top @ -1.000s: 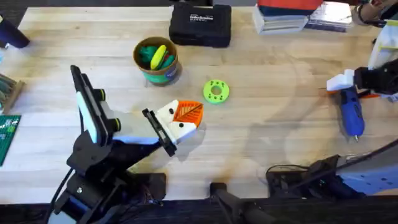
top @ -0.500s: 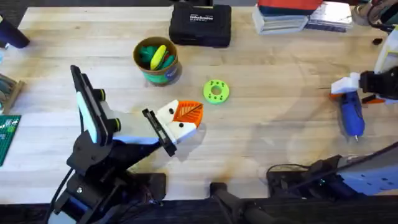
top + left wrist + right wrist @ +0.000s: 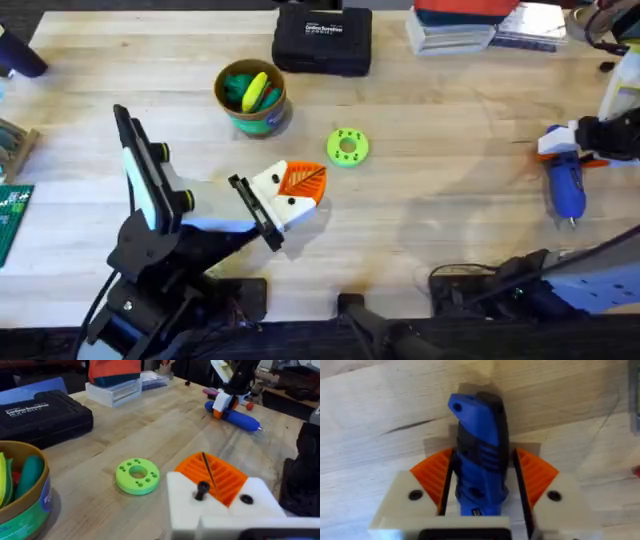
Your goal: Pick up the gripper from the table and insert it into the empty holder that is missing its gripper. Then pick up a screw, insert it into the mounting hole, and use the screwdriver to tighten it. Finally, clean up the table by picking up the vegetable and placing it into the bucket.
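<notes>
Open around the screwdriver (image 3: 563,178), the right claw (image 3: 479,495) sits well apart from the lime-green disc (image 3: 347,147) and bucket (image 3: 251,97).

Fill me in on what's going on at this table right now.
The right gripper is open around the blue screwdriver at the right side of the table, its orange pads on either side of the tool's body. The left gripper sits mid-table with its white holder, where the orange gripper piece is already seated with a screw standing in the hole. The bucket behind already holds the green vegetable and a yellow toy. A lime-green disc lies nearby.
</notes>
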Robot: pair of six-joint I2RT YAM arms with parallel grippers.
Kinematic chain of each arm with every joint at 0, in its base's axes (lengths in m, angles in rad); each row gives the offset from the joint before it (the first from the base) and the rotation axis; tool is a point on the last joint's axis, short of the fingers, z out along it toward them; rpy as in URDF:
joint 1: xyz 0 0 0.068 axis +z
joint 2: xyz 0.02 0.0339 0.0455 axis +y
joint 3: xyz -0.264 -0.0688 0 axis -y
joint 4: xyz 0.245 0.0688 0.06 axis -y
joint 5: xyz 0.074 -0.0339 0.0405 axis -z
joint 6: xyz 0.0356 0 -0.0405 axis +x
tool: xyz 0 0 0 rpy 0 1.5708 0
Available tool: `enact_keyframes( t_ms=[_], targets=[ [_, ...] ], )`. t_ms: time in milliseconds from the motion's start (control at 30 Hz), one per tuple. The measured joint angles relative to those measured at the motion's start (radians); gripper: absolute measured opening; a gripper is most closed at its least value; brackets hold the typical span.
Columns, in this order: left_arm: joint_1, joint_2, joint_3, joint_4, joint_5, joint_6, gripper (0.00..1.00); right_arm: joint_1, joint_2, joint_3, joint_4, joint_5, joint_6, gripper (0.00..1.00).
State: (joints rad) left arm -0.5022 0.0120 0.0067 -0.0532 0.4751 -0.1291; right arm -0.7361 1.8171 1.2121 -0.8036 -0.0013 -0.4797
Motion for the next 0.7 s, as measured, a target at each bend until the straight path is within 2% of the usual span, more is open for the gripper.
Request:
enact_keyframes(
  t_ms=[100,433,533,700],
  targets=[
    [0.0,0.0,0.0,0.0,0.0,0.0,0.012,0.0,0.0,0.0,0.001,-0.003,0.0,0.738],
    [0.0,0.0,0.0,0.0,0.0,0.0,0.012,0.006,0.0,0.0,0.01,-0.008,0.0,0.786],
    [0.0,0.0,0.0,0.0,0.0,0.0,0.012,0.01,0.0,0.0,0.017,-0.006,0.0,0.742],
    [0.0,0.0,0.0,0.0,0.0,0.0,0.012,0.018,0.0,0.0,0.038,-0.008,0.0,0.58]
  ],
)
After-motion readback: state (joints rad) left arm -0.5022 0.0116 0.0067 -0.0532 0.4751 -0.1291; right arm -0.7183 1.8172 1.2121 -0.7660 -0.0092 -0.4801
